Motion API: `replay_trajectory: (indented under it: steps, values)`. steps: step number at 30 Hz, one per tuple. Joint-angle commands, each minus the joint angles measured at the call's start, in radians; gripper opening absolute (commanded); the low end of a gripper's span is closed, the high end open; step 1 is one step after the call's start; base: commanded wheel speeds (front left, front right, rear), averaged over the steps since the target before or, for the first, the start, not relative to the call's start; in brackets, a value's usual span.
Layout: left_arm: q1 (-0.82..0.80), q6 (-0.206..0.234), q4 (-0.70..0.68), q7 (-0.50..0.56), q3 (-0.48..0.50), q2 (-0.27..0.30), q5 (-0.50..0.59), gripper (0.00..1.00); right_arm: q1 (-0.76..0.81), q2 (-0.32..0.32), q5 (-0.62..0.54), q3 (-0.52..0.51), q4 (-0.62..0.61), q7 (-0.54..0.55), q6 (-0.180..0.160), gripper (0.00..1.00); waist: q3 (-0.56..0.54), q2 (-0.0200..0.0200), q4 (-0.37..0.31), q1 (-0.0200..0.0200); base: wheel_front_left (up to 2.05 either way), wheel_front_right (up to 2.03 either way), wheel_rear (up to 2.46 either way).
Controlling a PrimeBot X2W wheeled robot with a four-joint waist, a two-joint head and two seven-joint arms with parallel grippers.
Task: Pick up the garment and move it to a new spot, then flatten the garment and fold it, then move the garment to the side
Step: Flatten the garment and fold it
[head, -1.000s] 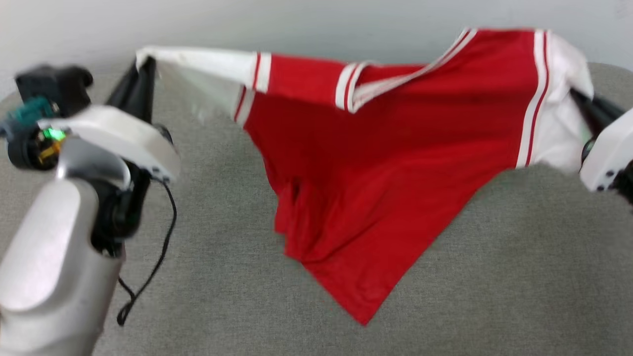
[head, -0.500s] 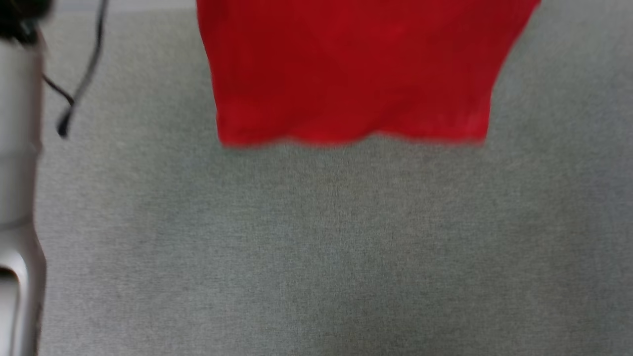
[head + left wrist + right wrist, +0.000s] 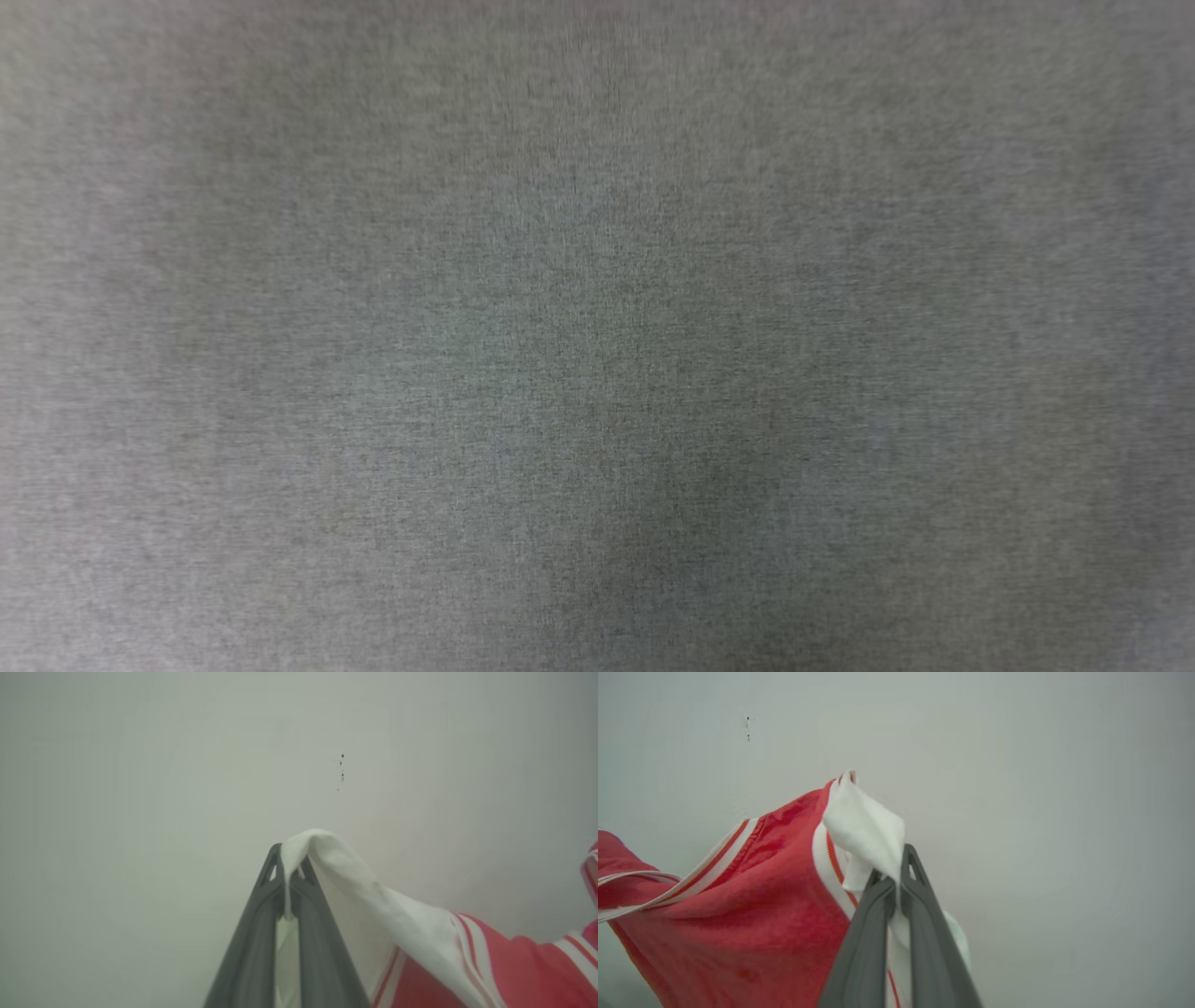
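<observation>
As left gripper [image 3: 287, 872] and right gripper [image 3: 896, 872] pinch it, one garment [image 3: 761, 905] hangs.

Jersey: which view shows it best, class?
Right wrist view: the jersey shows its red body, striped trim and white sleeve, pinched in the fingers. Left wrist view: one sleeve, little red. Head view: grey surface.
</observation>
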Motion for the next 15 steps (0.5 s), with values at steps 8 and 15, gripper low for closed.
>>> replay_trajectory:
  steps: [8, 15]
  values:
    - [0.058, -0.020, 0.109, -0.056, -0.020, -0.031, -0.014, 0.00, 0.004, 0.025, 0.020, 0.076, 0.135, -0.065, -0.001, 0.00, 0.084, 0.0000, 0.007, -0.0002, 0.00, 0.00, 0.00]
    - [0.189, -0.053, 0.231, -0.133, -0.026, -0.072, -0.046, 0.00, 0.096, 0.025, 0.064, 0.164, 0.268, -0.137, -0.001, 0.00, 0.052, 0.0000, 0.017, -0.0002, 0.00, 0.00, 0.00]
